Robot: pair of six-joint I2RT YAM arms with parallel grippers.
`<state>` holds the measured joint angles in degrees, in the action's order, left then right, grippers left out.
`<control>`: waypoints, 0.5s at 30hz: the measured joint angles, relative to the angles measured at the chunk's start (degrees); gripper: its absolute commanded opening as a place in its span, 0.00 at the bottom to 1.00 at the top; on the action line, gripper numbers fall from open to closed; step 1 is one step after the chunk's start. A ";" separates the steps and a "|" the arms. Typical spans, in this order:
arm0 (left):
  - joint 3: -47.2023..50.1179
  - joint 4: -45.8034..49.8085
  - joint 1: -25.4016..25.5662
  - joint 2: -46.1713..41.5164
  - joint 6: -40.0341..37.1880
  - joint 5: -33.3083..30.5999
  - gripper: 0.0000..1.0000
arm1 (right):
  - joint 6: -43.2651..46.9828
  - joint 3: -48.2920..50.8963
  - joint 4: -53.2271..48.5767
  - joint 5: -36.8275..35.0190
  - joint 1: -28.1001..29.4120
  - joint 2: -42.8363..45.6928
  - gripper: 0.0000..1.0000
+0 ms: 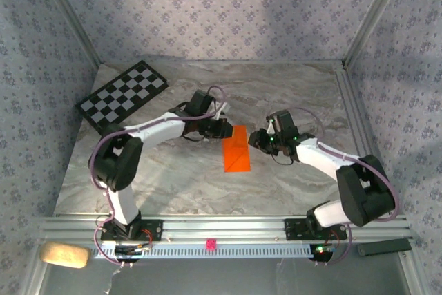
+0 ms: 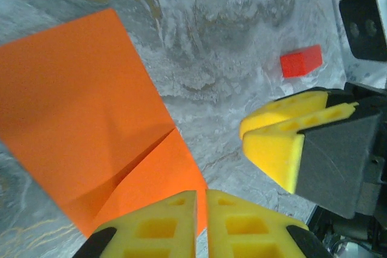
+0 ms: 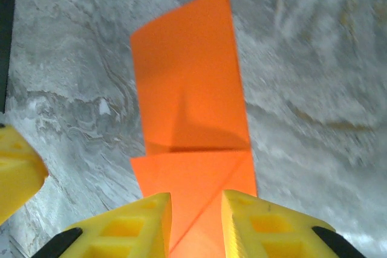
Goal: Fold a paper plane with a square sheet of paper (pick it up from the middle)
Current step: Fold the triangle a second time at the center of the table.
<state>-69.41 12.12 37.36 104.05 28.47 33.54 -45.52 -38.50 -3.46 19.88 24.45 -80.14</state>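
Observation:
The square sheet of paper (image 1: 236,148) lies flat on the marble table, bright orange and folded into a narrow strip with a diagonal crease at one end. My left gripper (image 1: 222,129) is at the strip's far left corner. In the left wrist view its yellow fingers (image 2: 201,194) stand shut over the corner of the paper (image 2: 78,107). My right gripper (image 1: 255,138) is at the strip's right side. In the right wrist view it (image 3: 196,200) stands open a little above the creased end of the paper (image 3: 187,89), which shows in the gap.
A black-and-white checkerboard (image 1: 123,94) lies at the back left. A tiny red cube (image 2: 300,61) sits on the table beyond the right gripper's yellow fingers (image 2: 278,143). A metal rail (image 1: 228,229) runs along the near edge, with a beige pad (image 1: 63,255) below it.

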 measured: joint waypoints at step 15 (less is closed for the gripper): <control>-2.56 7.50 1.38 8.59 -5.18 -1.68 0.09 | -8.83 4.17 -6.19 -1.09 7.23 0.96 0.27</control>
<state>-71.96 19.62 38.74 112.64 23.29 31.86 -54.35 -34.33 -9.65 18.79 31.68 -79.18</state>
